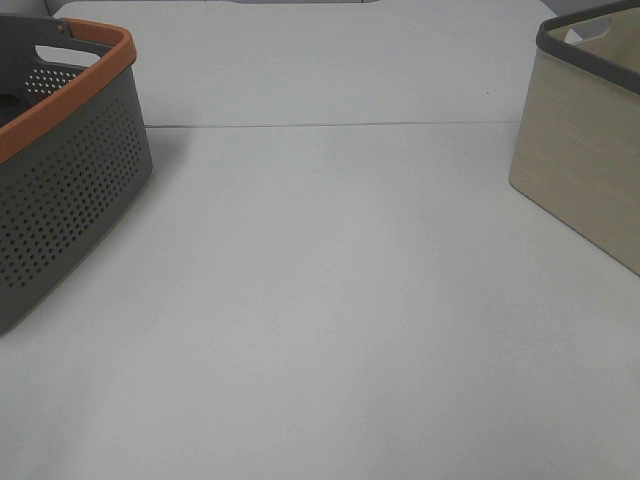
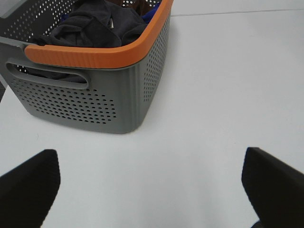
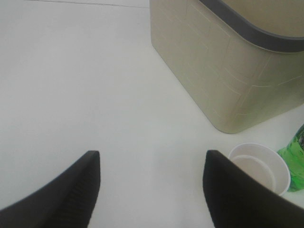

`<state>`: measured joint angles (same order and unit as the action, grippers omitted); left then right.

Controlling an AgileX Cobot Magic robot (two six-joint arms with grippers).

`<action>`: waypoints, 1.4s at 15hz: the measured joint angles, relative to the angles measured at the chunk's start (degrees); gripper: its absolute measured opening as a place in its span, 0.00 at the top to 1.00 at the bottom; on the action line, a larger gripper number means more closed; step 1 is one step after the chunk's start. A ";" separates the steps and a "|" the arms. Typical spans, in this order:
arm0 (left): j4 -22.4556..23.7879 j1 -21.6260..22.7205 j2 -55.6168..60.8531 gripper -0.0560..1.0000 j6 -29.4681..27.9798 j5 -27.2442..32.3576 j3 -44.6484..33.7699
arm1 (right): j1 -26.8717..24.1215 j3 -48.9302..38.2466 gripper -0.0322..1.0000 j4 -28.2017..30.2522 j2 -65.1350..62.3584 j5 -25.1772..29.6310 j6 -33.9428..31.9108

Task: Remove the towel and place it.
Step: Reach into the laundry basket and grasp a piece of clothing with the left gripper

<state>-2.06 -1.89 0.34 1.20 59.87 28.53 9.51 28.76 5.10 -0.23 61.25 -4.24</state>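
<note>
Left gripper: your left gripper (image 2: 152, 190) is hanging wide open, gripping nothing. Only the dark tips of its fingers (image 2: 28, 185) are showing over the bench (image 2: 213, 95).
Right gripper: your right gripper (image 3: 152, 183) is also standing spread apart and holding nothing, its upper parts cut off.
White cup: a white cup (image 3: 260, 167) is sitting near the bench's right edge, just beside the beige basket. One finger is partly covering it.
Green item: a green item (image 3: 294, 159) is showing next to the cup, too cropped to name.
Beige basket: the beige basket (image 1: 580, 170) is standing at the right edge, its inside hidden from you.
Grey basket: the grey basket (image 2: 95, 57), orange-rimmed and perforated, is standing at the left edge, partly out of frame.
Towel: the towel (image 2: 95, 23) is lying bunched inside the grey basket, with blue cloth (image 2: 151, 15) peeking beside it. The high camera is not showing it clearly.
</note>
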 joint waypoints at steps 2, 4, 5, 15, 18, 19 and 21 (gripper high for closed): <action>0.00 0.00 0.00 0.02 -0.11 0.00 0.00 | 0.00 0.00 0.43 0.00 0.00 0.00 0.00; -0.29 0.00 0.00 0.02 0.29 0.00 0.00 | 0.00 0.00 0.43 0.00 0.00 0.00 0.00; -0.40 0.00 0.00 0.02 0.40 0.00 0.00 | 0.00 0.00 0.43 0.00 0.00 0.00 0.00; -0.40 0.00 0.00 0.02 0.52 0.00 0.00 | 0.00 0.00 0.43 0.00 0.00 0.00 0.00; -0.40 0.00 0.00 0.02 0.52 0.00 0.00 | 0.00 0.00 0.43 0.00 0.00 0.00 0.00; -0.40 0.00 0.00 0.02 0.52 0.00 0.00 | 0.00 0.00 0.43 0.00 0.00 0.00 0.00; -0.40 0.00 0.00 0.02 0.52 0.00 0.00 | 0.00 0.00 0.43 0.00 0.00 0.00 0.00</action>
<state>-2.46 -1.89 0.34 1.72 59.87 28.53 9.51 28.76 5.10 -0.23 61.25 -4.24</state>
